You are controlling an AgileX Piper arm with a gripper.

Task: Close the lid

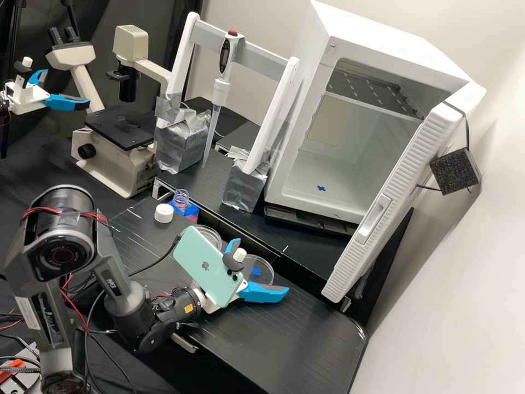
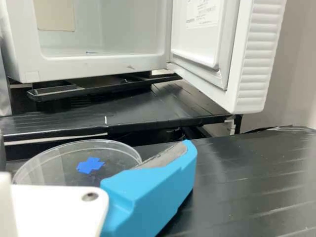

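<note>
The marked round dish [image 1: 266,274] is lying flat on the black desk [image 1: 306,334], in front of the white cabinet [image 1: 394,41] and away from the side where its door [image 1: 404,164] is standing open. Being round, the dish is showing no long axis; its broad face is lying level, turned up, and its rim is running parallel to the desk. A blue mark [image 1: 256,271] is sitting on that face, inside the rim. Whether this clear piece is the lid or the base, I cannot tell.

The hand [image 1: 261,266] is hanging in front of the cabinet, its two blue fingers standing wide apart in the high view. In the wrist view one finger is crossing in front of part of the dish's rim; whether it is touching, I cannot tell.

A second clear dish [image 1: 212,234] is lying further from the cabinet than the marked one, partly hidden behind the mint-green phone [image 1: 205,265] on the arm. Farther still from the cabinet, a small bottle [image 1: 188,209] is standing on the desk with a white cap [image 1: 163,213] beside it.
</note>
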